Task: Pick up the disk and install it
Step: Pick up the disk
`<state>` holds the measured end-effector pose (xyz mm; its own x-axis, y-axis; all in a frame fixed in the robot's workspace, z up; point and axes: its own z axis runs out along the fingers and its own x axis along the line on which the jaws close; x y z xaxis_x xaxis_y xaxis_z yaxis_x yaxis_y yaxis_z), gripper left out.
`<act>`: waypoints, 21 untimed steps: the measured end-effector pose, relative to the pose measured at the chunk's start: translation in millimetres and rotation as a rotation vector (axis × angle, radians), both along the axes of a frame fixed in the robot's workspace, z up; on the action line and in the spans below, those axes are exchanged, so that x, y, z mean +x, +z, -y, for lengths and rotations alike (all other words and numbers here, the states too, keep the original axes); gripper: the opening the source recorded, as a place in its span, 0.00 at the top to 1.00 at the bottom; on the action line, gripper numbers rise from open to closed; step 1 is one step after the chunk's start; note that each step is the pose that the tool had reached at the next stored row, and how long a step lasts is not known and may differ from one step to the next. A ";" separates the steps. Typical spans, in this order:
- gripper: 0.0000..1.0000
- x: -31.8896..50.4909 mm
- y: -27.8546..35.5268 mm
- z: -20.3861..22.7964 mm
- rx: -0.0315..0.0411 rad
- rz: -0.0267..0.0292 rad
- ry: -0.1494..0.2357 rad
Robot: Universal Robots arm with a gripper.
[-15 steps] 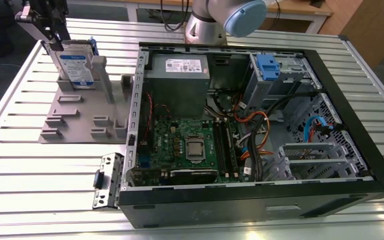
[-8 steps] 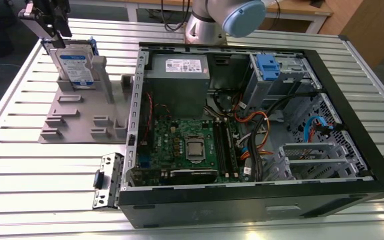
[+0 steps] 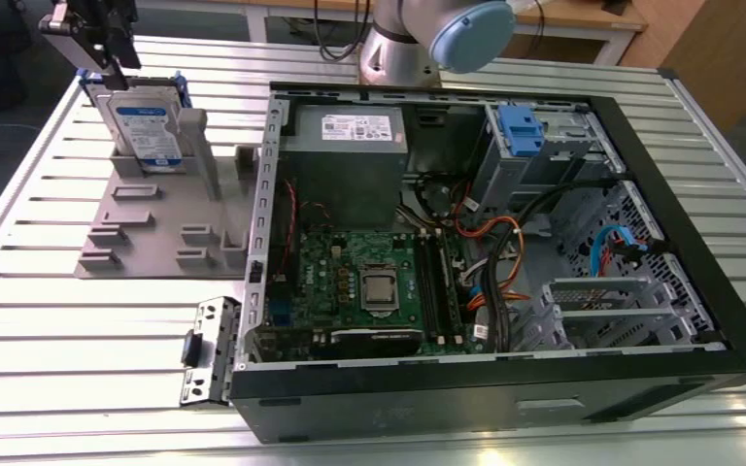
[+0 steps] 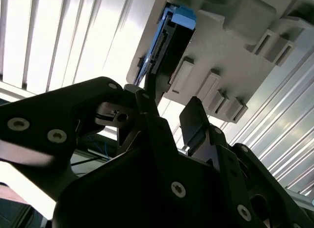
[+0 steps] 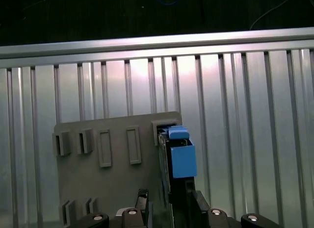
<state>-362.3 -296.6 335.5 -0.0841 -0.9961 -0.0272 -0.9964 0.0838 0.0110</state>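
Grasp stage; disk not yet lifted. The flat rectangular silver hard drive with its white-and-blue label and bright blue plastic carrier frame (image 3: 144,131) stood on edge in a slot of the grey moulded plastic holder (image 3: 152,228). That holder sat at the exterior view's left on the ribbed aluminium bench (image 3: 75,379), just beside the open black computer case (image 3: 412,408). Your black two-fingered tool (image 3: 108,53) hung directly over the disk's top edge, very near it. Whether it touched could not be told from that view.

Both wrist views showed the tool's fingers (image 4: 147,103) apart, with nothing clamped between them. In the first wrist view the disk (image 5: 179,154) lay in line with the gap of the tool (image 5: 169,204), with the holder (image 5: 108,174) spread out beside it. In the second wrist view the disk (image 4: 169,44) seemed to sit closer to one finger than to the other, as far as that angle let you judge.

Judgement on doing this step well:
- You needed the gap centred across the disk's thickness, so both pads would meet the broad flat sides together and not shove it sideways in the slot.
- You needed a straight descent along the slot, wrist square to the disk.
- You needed enough depth for a firm bite, with the fingertips kept clear of the holder's walls.
- A skewed or one-sided close looked likely to tilt the blue frame and jam it.
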 end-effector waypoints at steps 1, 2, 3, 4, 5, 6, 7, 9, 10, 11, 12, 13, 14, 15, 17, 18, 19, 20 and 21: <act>0.53 -0.8 -0.3 -1.5 -0.0001 -0.0002 0.000; 0.53 -2.3 -0.9 -3.0 -0.0001 -0.0002 0.000; 0.53 -4.3 -1.4 -4.5 -0.0002 -0.0004 0.000; 0.53 -6.2 -2.1 -6.1 -0.0001 -0.0002 0.000; 0.53 -7.9 -2.7 -7.7 0.0000 -0.0002 0.000; 0.53 -9.3 -3.4 -9.2 0.0001 -0.0002 0.001; 0.53 -9.9 -4.1 -10.4 0.0001 -0.0001 0.002; 0.53 -10.7 -6.0 -12.0 0.0001 -0.0001 0.007; 0.53 -11.2 -7.2 -12.5 0.0001 0.0000 0.011; 0.53 -11.5 -8.3 -12.9 0.0001 -0.0001 0.016; 0.53 -11.8 -9.5 -13.0 0.0000 -0.0002 0.024; 0.53 -11.8 -11.0 -12.9 -0.0003 -0.0002 0.035; 0.53 -11.9 -12.4 -12.9 -0.0008 -0.0002 0.044; 0.53 -11.9 -14.1 -13.0 -0.0011 -0.0002 0.052; 0.53 -11.9 -17.8 -13.2 -0.0014 -0.0002 0.061; 0.53 -11.9 -19.6 -13.3 -0.0014 -0.0002 0.063; 0.53 -11.9 -21.4 -13.4 -0.0013 -0.0002 0.064; 0.53 -11.9 -23.2 -13.4 -0.0014 -0.0002 0.064; 0.53 -11.9 -25.0 -13.4 -0.0013 -0.0001 0.065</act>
<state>-374.2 -283.2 310.5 -0.0193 -0.9995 -0.0259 -0.9998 0.0190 0.0111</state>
